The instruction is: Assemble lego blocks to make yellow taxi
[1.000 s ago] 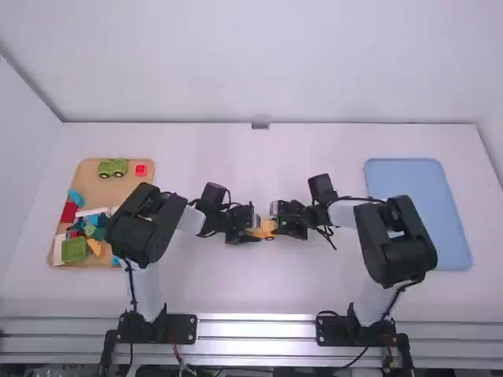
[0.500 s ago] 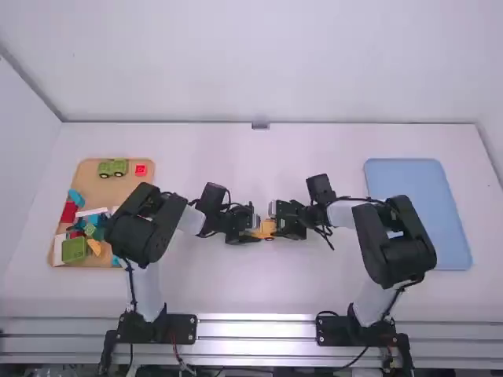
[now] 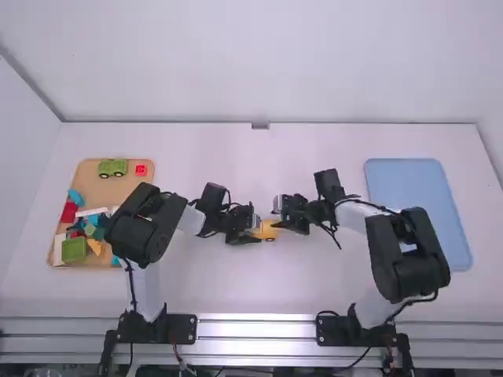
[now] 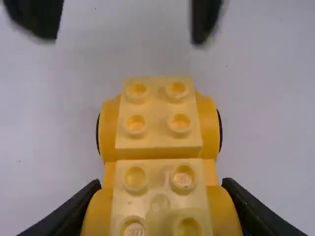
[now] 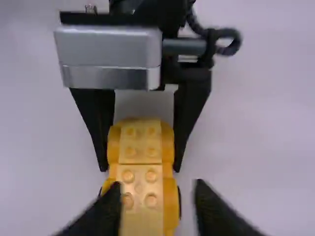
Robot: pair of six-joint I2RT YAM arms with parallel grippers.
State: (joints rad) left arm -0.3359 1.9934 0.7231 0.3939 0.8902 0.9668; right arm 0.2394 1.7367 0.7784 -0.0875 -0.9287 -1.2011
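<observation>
You're on the body build, by my read: yellow taxi (image 3: 269,228) sits mid-table, two studded yellow blocks visible, the far one (image 4: 158,113) beside the near one (image 4: 160,201). Your left gripper (image 4: 161,185) is clamped across one end of it. Your right gripper (image 5: 157,187) has its fingers raised clear of the other end, not gripping. Next: check both blocks are seated flush, then back the right off and fetch any missing part from the wooden tray (image 3: 110,196); red block (image 3: 141,170) there might be the roof piece. Raised marks on some studs, too small to read.
</observation>
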